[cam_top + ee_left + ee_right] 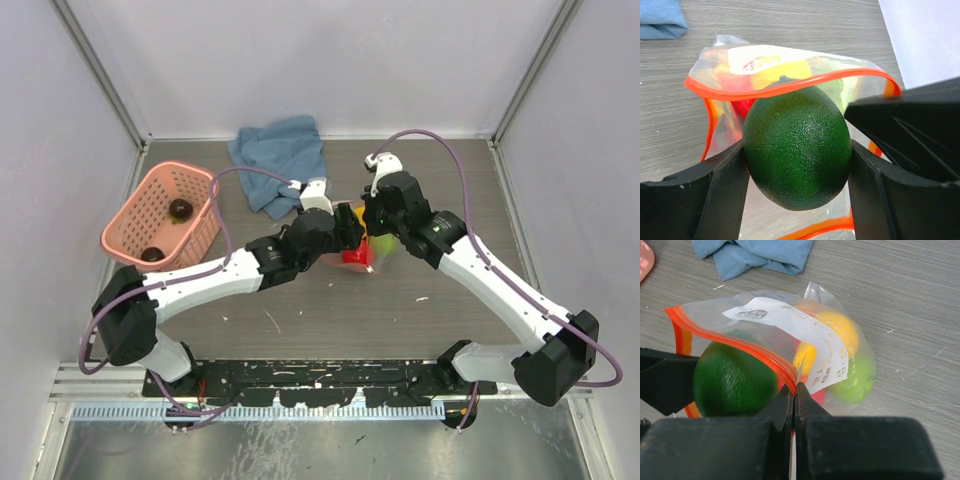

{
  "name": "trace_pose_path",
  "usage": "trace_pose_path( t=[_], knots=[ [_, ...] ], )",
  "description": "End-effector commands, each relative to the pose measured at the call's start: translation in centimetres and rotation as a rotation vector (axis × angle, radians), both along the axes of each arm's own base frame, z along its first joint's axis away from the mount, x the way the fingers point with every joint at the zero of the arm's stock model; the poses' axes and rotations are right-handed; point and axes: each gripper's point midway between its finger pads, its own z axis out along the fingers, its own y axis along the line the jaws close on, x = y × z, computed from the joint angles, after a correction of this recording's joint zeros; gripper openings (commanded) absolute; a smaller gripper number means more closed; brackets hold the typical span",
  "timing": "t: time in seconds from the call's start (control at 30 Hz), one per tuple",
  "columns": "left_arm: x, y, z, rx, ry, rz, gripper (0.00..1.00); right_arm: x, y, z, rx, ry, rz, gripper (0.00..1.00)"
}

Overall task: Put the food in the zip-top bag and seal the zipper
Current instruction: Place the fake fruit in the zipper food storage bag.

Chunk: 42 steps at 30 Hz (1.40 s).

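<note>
The left jaws clamp a glossy dark-green rounded toy fruit (797, 150) at the mouth of the clear thin plastic zip-top bag (830, 335), midway across the grey wood-grain counter (350, 310), near-right of the crumpled blue cloth (280, 150). The right jaws are pinched tight on its red-orange zipper strip (755, 355), probably lifting that lip so the mouth gapes. Two dark-brown fruits (180, 208) lie in the pink lattice basket (125, 215), far left.
</note>
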Motion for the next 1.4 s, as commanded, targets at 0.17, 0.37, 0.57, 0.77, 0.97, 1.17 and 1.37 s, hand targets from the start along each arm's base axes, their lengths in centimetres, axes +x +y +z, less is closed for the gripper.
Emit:
trace_pose_path(
  t=[0.17, 0.37, 0.57, 0.77, 0.97, 1.17, 1.37],
  knots=[
    [3.1, 0.1, 1.1, 0.069, -0.076, 0.121, 0.35, -0.5, 0.6, 2.5, 0.105, -0.083, 0.016, 0.01],
    [5.1, -0.8, 0.9, 0.092, -0.119, 0.173, 0.38, -1.2, 1.3, 2.4, 0.139, -0.068, 0.054, 0.01],
    [6.9, -0.2, 0.2, 0.145, -0.150, 0.265, 0.44, -1.7, 0.9, 2.7, 0.152, -0.075, 0.054, 0.01],
    [7.2, -0.1, 0.1, 0.147, -0.167, 0.262, 0.61, -1.7, 0.8, 2.2, 0.147, -0.070, 0.046, 0.01],
    [6.5, -1.0, 0.6, 0.115, -0.182, 0.184, 0.79, -1.6, 0.9, 1.7, 0.150, -0.063, 0.041, 0.01],
    [6.2, -1.1, -0.2, 0.140, -0.164, 0.162, 0.89, -1.5, 1.0, 1.7, 0.159, -0.064, 0.039, 0.01],
    [4.4, -0.9, 1.5, 0.137, -0.133, 0.074, 0.93, -1.5, 0.9, 1.7, 0.155, -0.067, 0.031, 0.01]
  ],
)
